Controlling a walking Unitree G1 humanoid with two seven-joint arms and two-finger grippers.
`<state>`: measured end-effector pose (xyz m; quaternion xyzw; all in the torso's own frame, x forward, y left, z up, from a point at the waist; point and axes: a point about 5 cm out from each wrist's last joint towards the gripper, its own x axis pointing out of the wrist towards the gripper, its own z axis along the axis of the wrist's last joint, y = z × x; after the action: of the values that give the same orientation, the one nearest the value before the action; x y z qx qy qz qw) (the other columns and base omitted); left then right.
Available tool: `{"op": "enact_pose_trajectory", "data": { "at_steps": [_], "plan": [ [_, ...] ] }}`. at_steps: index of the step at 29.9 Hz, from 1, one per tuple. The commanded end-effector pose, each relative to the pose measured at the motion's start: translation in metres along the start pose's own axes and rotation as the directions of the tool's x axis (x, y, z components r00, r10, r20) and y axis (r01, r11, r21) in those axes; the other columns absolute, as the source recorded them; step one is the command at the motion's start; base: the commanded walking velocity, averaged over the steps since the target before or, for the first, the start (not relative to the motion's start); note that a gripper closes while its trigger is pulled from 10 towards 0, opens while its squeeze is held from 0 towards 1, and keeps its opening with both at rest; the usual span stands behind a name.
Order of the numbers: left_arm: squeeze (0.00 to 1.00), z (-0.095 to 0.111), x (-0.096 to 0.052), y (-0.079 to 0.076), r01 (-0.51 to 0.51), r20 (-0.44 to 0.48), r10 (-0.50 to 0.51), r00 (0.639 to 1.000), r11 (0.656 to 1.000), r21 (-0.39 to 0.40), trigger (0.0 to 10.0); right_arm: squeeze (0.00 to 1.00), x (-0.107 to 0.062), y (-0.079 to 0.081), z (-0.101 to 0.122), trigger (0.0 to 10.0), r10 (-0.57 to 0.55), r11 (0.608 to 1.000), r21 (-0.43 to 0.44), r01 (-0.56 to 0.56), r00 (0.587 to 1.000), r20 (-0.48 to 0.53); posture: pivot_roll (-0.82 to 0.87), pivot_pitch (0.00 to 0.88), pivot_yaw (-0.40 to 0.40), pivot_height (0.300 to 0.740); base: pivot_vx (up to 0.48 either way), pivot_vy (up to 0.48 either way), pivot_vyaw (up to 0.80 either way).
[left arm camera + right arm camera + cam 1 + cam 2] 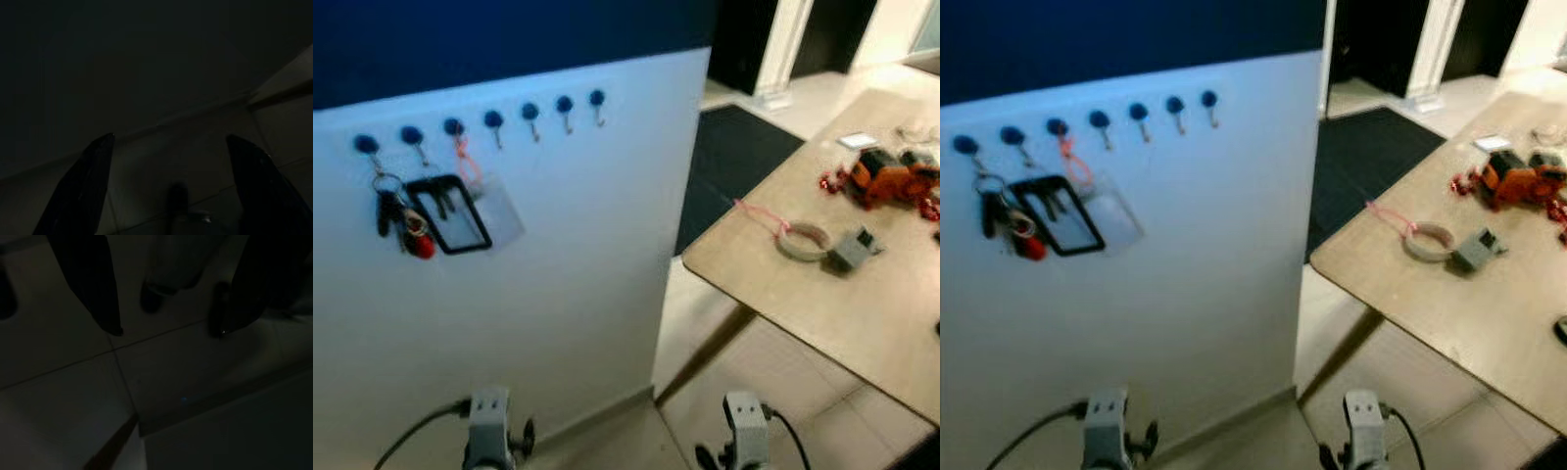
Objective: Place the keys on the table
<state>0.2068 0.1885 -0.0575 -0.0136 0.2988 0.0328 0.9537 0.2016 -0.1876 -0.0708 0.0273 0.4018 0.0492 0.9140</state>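
— How many hooks (493,120) on the white wall panel (568,294)?

— Seven blue ones in a row, climbing slightly toward the panel's right edge.

— And the keys (389,211)?

— Two bunches, hanging from the two hooks nearest the panel's left edge. The left one's long axis runs straight down, ring at the top, dark keys below, a red tag (423,246) at the bottom. The blur hides how many keys are on the ring.

— Anything beside them?

— One black-framed card holder (450,213), tilted, touching the bunches, and one clear badge sleeve (499,217) on an orange cord from the third hook.

— What's on the desk (822,294)?

— One roll of tape (804,240) with a pink cord near the corner closest to the panel, one small grey box (853,250) just beside it, one orange toy (886,179) farther along, one white card (858,140) near the far edge.

— The arms?

— Two, both hanging low over the tiled floor (73,396). The left claw (173,186) has its fingers (83,191) spread wide, nothing between them. The right claw (168,328) is likewise parted and empty.
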Motion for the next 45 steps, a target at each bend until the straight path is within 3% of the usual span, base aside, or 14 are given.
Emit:
{"op": "enact_pose_trajectory", "data": {
  "at_steps": [1,20,31,36,45],
  "plan": [
    [0.00,-0.0068,-0.0023,0.0012,-0.002,-0.031,0.002,1.000,1.000,0.006,10.0,0.00,-0.0003,0.0033,-0.0045,10.0,0.004,1.000,0.016,-0.004,1.000,-0.010,0.02,0.053,-0.002,0.740,0.000,0.000,0.80],
    [0.00,-0.0120,-0.0019,0.0039,-0.022,-0.096,0.027,0.995,0.998,0.055,10.0,0.00,0.0007,0.0068,-0.0038,10.0,0.014,1.000,0.011,-0.014,1.000,-0.012,0.04,0.035,-0.008,0.740,0.000,0.000,0.80],
    [0.00,-0.0063,0.0002,0.0047,-0.020,-0.070,0.026,0.997,0.997,0.080,10.0,0.00,0.0016,0.0076,-0.0023,10.0,0.011,1.000,0.000,-0.011,1.000,-0.015,0.04,0.036,0.000,0.740,0.000,0.000,0.80],
    [0.00,-0.0043,0.0015,0.0022,0.005,-0.070,0.000,0.998,0.997,0.079,10.0,0.00,0.0007,0.0036,-0.0029,10.0,-0.024,0.998,0.059,0.024,1.000,-0.005,0.03,0.036,0.012,0.740,0.000,0.000,0.09],
    [0.00,-0.0028,0.0023,0.0002,0.019,-0.063,-0.014,0.998,0.997,0.075,10.0,0.00,-0.0007,0.0024,-0.0072,10.0,-0.032,0.998,0.062,0.033,0.999,-0.013,0.02,0.037,0.014,0.740,0.000,0.029,0.00]
  ]
}}
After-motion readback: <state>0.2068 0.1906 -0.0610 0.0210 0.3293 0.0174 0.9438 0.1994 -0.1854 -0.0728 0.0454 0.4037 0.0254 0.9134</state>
